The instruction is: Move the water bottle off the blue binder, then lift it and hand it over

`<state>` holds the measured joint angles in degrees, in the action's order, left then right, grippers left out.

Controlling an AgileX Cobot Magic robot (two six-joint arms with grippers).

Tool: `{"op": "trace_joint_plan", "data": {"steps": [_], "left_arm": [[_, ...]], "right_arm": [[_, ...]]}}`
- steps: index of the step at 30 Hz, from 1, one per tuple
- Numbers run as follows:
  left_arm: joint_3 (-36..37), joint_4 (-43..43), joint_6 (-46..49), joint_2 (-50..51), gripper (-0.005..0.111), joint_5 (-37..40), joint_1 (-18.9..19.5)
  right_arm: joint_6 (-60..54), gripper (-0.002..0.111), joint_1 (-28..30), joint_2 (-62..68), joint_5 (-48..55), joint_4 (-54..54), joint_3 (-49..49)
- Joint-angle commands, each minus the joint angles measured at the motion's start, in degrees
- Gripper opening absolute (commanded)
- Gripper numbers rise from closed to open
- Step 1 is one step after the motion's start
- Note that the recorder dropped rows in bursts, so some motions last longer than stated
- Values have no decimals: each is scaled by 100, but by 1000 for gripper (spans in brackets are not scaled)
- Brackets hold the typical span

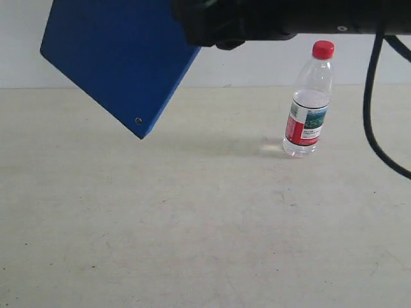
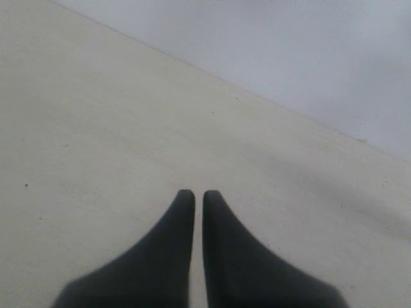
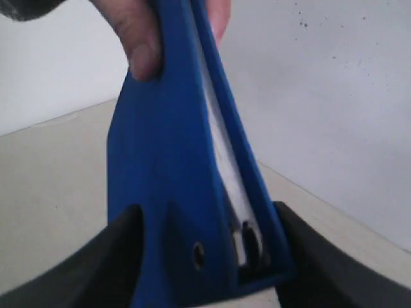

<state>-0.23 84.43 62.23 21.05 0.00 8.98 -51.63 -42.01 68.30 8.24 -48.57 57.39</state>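
Note:
The blue binder (image 1: 115,58) hangs tilted in the air at the upper left of the exterior view, with one silver rivet near its low corner. In the right wrist view the blue binder (image 3: 167,167) stands edge-on between the jaws of my right gripper (image 3: 209,215). The jaws stand wide on either side of its spine end. A human hand (image 3: 138,45) grips its far end. The water bottle (image 1: 308,109) stands upright on the table at the right, apart from the binder. My left gripper (image 2: 194,192) is shut over bare table, holding nothing.
The right arm's dark body (image 1: 257,22) spans the top of the exterior view. A black cable (image 1: 369,96) hangs down at the far right, beside the bottle. The beige table (image 1: 192,224) runs back to a pale wall (image 1: 257,64).

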Motion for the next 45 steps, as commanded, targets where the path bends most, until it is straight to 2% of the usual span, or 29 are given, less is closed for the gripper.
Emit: {"op": "trace_joint_plan", "data": {"steps": [1, 4, 6, 7, 9, 12, 17, 20, 22, 25, 26, 30, 32, 34, 39, 42, 44, 45], "left_arm": [[23, -4, 225, -9, 5, 159, 7], [23, -4, 225, -9, 5, 159, 7], [23, -4, 225, -9, 5, 159, 7], [23, -4, 225, -9, 5, 159, 7], [23, -4, 225, -9, 5, 159, 7], [23, -4, 225, -9, 5, 159, 7], [23, -4, 225, -9, 5, 159, 7], [23, -4, 225, -9, 5, 170, 7], [23, -4, 225, -9, 5, 170, 7], [23, -4, 225, -9, 5, 170, 7], [23, -4, 225, -9, 5, 170, 7], [23, -38, 225, -9, 5, 170, 7], [23, -110, 225, -9, 5, 170, 7], [23, -110, 181, -9, 5, 158, 7], [23, -110, 168, -9, 5, 158, 7], [23, -110, 166, -9, 5, 191, 7], [23, -110, 166, -9, 5, 197, 7], [23, -110, 166, -9, 5, 197, 7]], "right_arm": [[12, 55, 22, -362, -373, -24, 164], [12, 50, 22, -891, -688, -24, 335], [12, 41, 33, -1374, -760, -24, 373], [12, 24, 33, -1823, -582, -24, 373], [12, 0, 33, -2253, 28, -24, 373], [252, 0, 33, -2681, 1447, -12, 373], [1539, 0, 33, -2890, 4683, 10, 373], [1790, 0, 33, -2890, 6172, 40, 81], [1662, 0, 33, -2890, 6029, 316, -201], [1650, 0, 33, -2890, 4246, 726, -649], [1580, 0, 33, -2890, 3083, 801, -864], [1758, 0, 33, -2921, -105, 793, -1221], [1920, 0, 33, -3064, -1309, 757, -1224], [1843, 0, 33, -3348, -1671, 757, -1224], [1601, 0, 33, -4031, -1248, 629, -1502], [1874, 0, 33, -4492, 283, 557, -1826], [2070, 0, 33, -4584, 2102, 568, -1886], [2070, 0, 33, -4584, 2431, 582, -1886]]}}
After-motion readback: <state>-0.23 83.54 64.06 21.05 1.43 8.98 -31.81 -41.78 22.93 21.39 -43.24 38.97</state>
